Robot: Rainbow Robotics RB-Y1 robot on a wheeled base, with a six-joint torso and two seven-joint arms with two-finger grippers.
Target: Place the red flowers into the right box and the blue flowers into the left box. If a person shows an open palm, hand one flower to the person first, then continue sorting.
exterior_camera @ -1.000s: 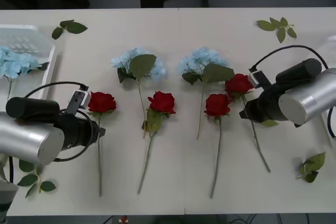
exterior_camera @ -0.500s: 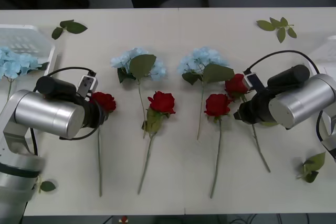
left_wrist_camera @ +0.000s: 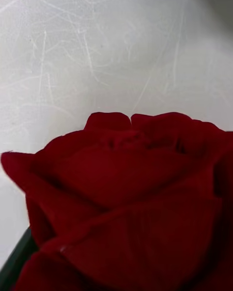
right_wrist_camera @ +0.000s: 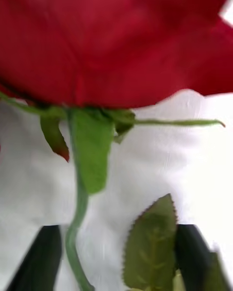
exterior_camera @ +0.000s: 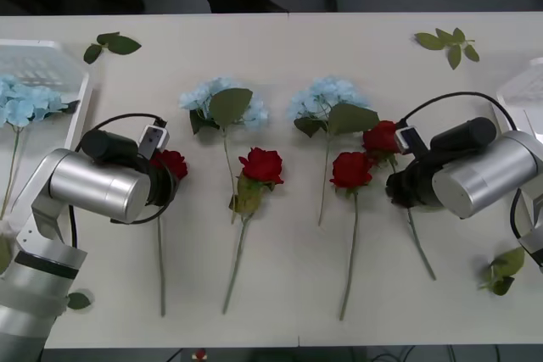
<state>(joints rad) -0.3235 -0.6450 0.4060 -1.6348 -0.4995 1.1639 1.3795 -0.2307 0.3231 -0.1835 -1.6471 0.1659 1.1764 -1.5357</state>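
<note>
My right gripper (right_wrist_camera: 119, 257) stands wide open astride the stem of the rightmost red rose (exterior_camera: 383, 136), a leaf (right_wrist_camera: 149, 247) between its fingers. My left gripper (exterior_camera: 161, 182) sits low over the leftmost rose (left_wrist_camera: 131, 203); I cannot tell its opening.

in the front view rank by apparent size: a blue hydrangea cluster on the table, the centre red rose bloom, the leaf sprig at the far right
1. Blue hydrangea cluster, clearly the widest.
2 and 3. Centre red rose bloom and leaf sprig: too alike to rank; the sprig spreads a little wider but is thin and lies farther from the camera.
</note>
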